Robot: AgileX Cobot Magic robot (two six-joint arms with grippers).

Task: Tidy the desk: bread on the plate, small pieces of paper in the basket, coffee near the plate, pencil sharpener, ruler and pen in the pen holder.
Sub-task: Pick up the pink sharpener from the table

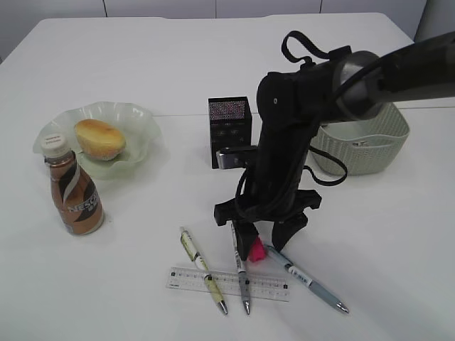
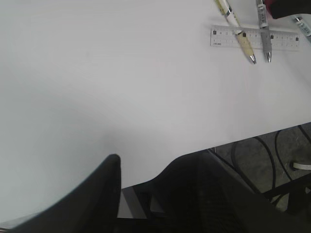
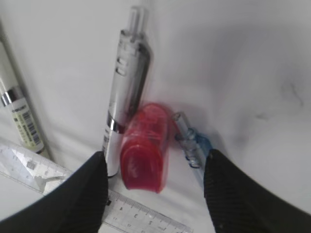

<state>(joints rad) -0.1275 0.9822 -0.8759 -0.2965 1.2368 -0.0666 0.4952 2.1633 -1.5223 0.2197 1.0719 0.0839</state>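
Hovering with jaws apart, the right claw (image 3: 154, 187) straddles the red pencil sharpener (image 3: 144, 148) lying on the table (image 1: 128, 284) between two pens; it should drop straight and close on the sharpener alone, sparing the ruler (image 3: 121, 213)

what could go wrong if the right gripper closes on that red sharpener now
The right gripper is open around the red sharpener, but the grey pen and the blue pen lie right beside it, inside the same gap. Closing could pinch a pen along with it, or nudge the pens out of place. The ruler lies just below the fingers, under the grey pen, so it might get dragged too.
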